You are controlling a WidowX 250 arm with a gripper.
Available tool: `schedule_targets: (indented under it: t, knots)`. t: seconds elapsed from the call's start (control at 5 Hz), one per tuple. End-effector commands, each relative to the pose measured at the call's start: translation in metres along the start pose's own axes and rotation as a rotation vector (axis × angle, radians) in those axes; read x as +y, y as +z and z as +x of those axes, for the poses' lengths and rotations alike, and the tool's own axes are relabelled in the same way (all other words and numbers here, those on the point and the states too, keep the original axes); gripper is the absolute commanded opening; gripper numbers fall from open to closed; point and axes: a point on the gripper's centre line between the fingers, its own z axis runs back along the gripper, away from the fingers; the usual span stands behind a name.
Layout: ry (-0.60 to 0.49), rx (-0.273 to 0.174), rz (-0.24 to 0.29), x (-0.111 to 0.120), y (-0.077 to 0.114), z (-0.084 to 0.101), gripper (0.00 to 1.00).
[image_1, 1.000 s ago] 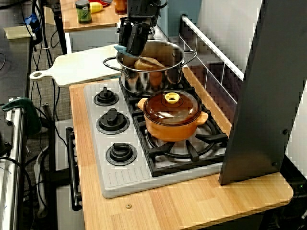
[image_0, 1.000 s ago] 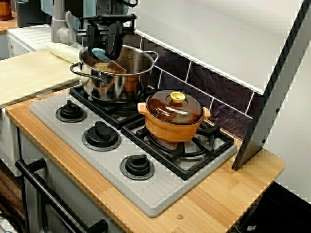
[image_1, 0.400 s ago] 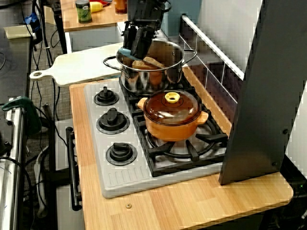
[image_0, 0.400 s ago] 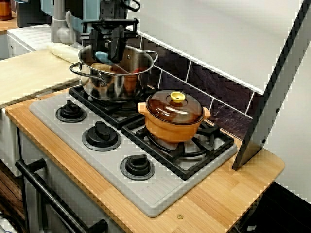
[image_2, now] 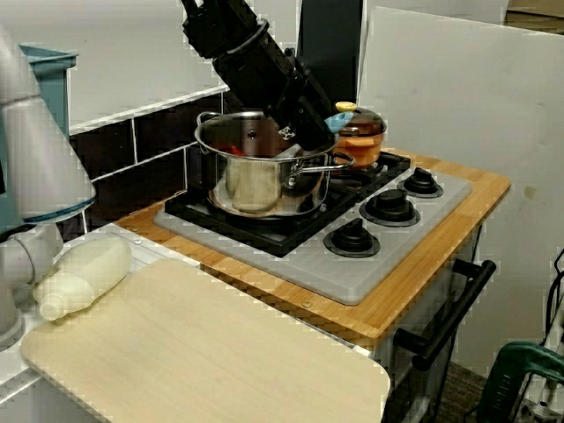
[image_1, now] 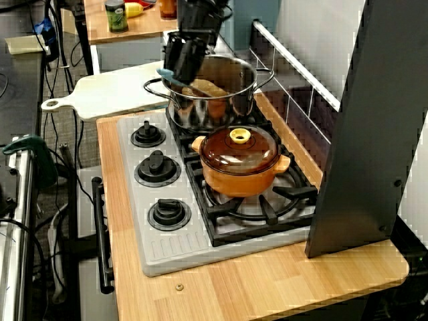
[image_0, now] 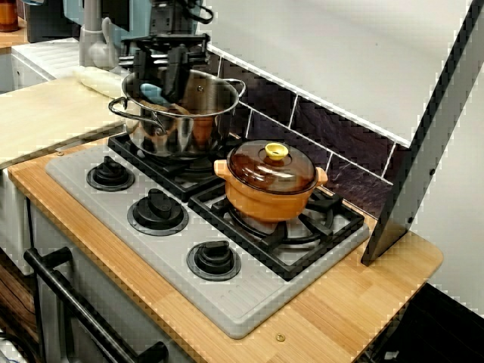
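View across the stove toward the tiled wall: gripper (image_0: 159,87) hangs over the near rim of the steel pot (image_0: 189,125), fingers clamped on a light-blue utensil handle (image_0: 151,92). The utensil's lower end drops into the pot and is hidden, so spoon or spatula I can't tell. The pot sits on the wall-side burner at the cutting-board end of the stove (image_0: 227,302). An orange lidded pot (image_0: 271,189) is on the other wall-side burner, just beside the steel pot and not touching it. Three black knobs (image_0: 157,208) run along the stove's front edge, and the wooden counter (image_0: 363,295) carries the stove. View down the stove from its free end: gripper (image_1: 175,73) is tilted over the pot's front-edge side, and the blue handle (image_1: 165,73) sticks out past the rim of the steel pot (image_1: 214,114). There are brownish pieces (image_1: 208,88) inside, possibly bread, though it's blurry. The orange lidded pot (image_1: 241,170) is nearer, and the pale cutting board (image_1: 114,93) lies beyond the stove's far end. View from the cutting-board side: the arm slants down and the gripper (image_2: 317,132) is over the pot's right side, closed on the blue handle (image_2: 339,121). The steel pot (image_2: 264,181) is in front, with the orange lidded pot (image_2: 363,141) behind it. The cutting board (image_2: 203,352) fills the foreground, with a white bottle (image_2: 88,269) at its wall-side edge.
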Motion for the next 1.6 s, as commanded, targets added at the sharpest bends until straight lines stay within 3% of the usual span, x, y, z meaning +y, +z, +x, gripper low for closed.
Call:
schedule_targets:
  t: [0.0, 0.6, 1.4]
  knots:
    - [-0.059, -0.064, -0.011, -0.005, 0.029, -0.047, 0.0]
    - [-0.081, -0.044, -0.01, -0.003, 0.024, -0.062, 0.0]
    - [-0.029, -0.061, 0.003, -0.018, 0.018, -0.018, 0.0]
